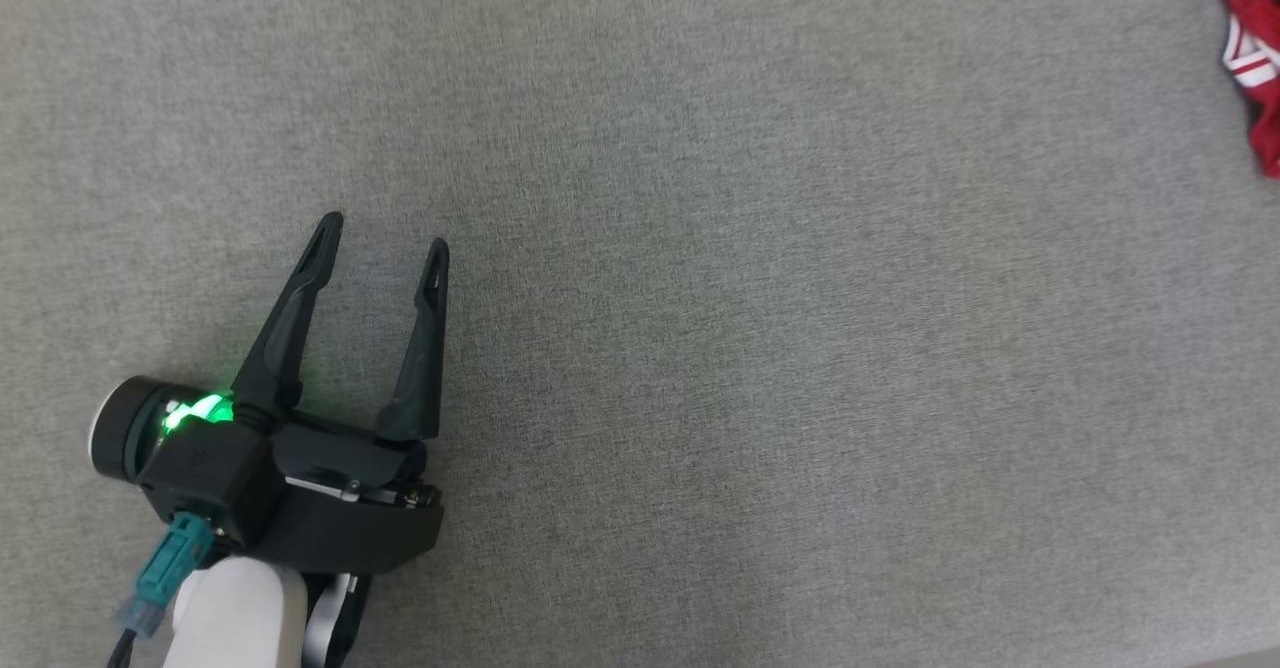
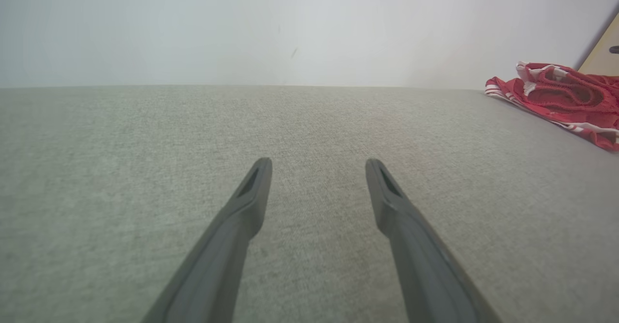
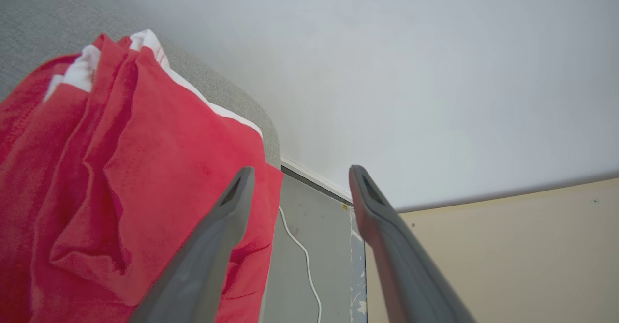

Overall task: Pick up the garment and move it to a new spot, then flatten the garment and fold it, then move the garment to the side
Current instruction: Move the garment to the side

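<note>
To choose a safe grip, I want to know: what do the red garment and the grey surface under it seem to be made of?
Garment: soft matte cloth, perhaps a knit jersey; it lies in loose folds, with white stripe trim.
Surface: grey woven fabric, matte, like upholstery; a fine weave grain shows. What is beneath it cannot be told.

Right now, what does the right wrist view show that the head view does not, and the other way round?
Compared with the head view, the right wrist view adds the right gripper, jaws open with nothing between them, a white cable, a beige panel and a pale wall. The head view adds the left gripper at its lower left, jaws open. Both share the red garment with white trim, lying on the grey surface.
</note>
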Robot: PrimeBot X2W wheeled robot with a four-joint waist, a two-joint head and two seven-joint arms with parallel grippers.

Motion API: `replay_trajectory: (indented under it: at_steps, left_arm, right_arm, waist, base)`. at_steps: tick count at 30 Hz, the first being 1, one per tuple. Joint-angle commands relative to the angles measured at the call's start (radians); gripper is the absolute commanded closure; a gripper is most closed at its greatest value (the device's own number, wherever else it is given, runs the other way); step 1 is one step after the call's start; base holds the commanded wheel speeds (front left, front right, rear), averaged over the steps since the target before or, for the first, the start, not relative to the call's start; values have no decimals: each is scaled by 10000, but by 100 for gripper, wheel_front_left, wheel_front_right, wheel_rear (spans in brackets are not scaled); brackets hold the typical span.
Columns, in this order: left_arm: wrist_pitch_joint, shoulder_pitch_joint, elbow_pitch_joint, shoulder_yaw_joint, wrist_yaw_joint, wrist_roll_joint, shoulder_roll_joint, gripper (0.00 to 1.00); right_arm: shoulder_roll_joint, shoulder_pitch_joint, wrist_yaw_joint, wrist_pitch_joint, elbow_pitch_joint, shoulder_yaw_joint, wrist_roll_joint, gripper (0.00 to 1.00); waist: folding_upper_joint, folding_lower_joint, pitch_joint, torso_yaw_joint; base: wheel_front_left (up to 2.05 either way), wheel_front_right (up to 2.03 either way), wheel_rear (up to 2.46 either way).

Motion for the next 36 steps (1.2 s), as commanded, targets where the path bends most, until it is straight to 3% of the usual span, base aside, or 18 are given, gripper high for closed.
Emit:
replay_trajectory:
  at_steps: [1,8,18,28,36]
  left_arm:
    - [94,226,400,231,135,-15,127,0]
    - [59,746,414,489,226,-195,-150,0]
    - [56,2250,433,1340,460,-495,-394,0]
    - [56,3527,579,1774,480,-549,-498,0]
    - [56,3804,748,1806,391,-438,-539,0]
  right_arm:
    - [107,-114,-33,-166,57,-21,37,0]
    - [932,110,-33,-1064,181,-21,391,0]
    - [2892,2170,-33,-1766,-532,-548,519,0]
    - [4455,5863,-33,-1772,-2519,-3052,-318,0]
    - [6000,9782,-33,-1772,-4584,-6079,-1471,0]
  waist:
    - [-1,-1,-303,-1]
    - [-1,-1,-1562,165]
    - [-1,-1,-3785,530]
    - [-1,-1,-5568,875]
    - [-1,-1,-6416,1591]
  base:
    - [0,0,0]
    - [0,0,0]
    - [0,0,0]
    - [0,0,0]
    - [0,0,0]
